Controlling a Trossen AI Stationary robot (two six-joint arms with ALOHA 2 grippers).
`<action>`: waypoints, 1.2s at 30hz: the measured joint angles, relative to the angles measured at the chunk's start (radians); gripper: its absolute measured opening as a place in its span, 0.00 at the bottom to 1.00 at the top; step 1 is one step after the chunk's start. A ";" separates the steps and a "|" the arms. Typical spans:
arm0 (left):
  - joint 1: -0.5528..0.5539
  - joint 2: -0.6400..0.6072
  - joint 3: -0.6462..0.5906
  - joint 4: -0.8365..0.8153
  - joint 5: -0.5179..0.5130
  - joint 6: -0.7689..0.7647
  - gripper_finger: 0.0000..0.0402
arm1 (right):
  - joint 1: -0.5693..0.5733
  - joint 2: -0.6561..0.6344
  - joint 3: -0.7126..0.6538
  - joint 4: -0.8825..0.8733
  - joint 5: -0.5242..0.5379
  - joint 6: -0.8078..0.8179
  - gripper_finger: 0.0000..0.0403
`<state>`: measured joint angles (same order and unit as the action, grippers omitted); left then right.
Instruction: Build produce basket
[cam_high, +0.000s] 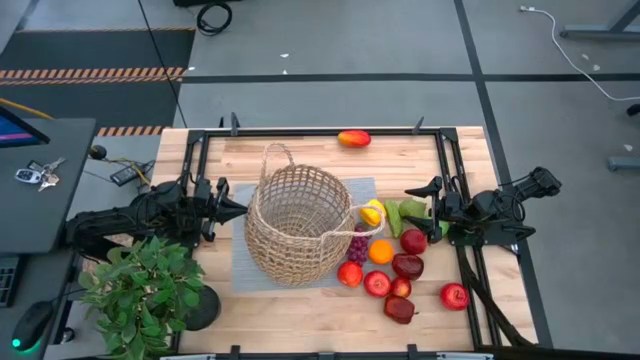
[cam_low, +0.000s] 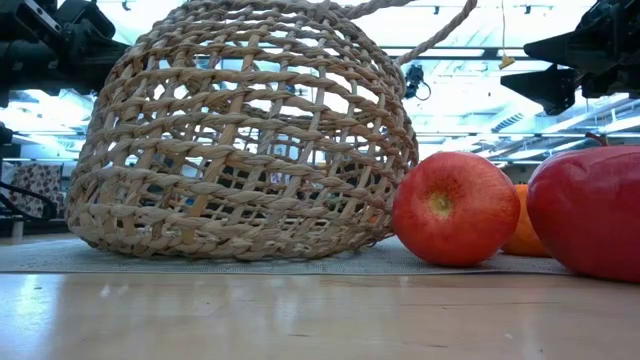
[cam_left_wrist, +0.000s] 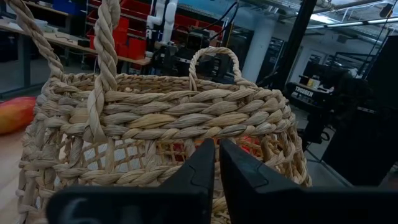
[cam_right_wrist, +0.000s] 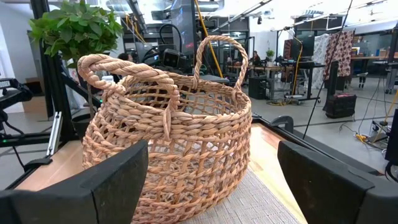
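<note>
While left gripper waits, right gripper hovers spread above pears.

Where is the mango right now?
In the high view, the mango lies alone at the far edge of the table, beyond the basket and apart from the other fruit clustered on the basket's right side.
</note>
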<state>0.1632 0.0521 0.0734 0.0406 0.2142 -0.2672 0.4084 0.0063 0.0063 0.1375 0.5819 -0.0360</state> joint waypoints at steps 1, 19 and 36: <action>0.000 0.000 0.000 0.000 0.000 0.000 0.07 | 0.000 0.000 0.000 0.000 0.000 0.000 0.90; 0.000 0.000 0.000 0.000 0.000 0.000 0.07 | 0.000 0.000 0.000 0.083 0.000 0.040 0.90; 0.000 0.000 0.000 0.000 0.000 0.000 0.07 | -0.002 0.003 0.134 0.401 0.076 -0.224 0.90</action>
<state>0.1631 0.0521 0.0735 0.0406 0.2144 -0.2675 0.4061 0.0093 0.1401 0.5388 0.6575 -0.2596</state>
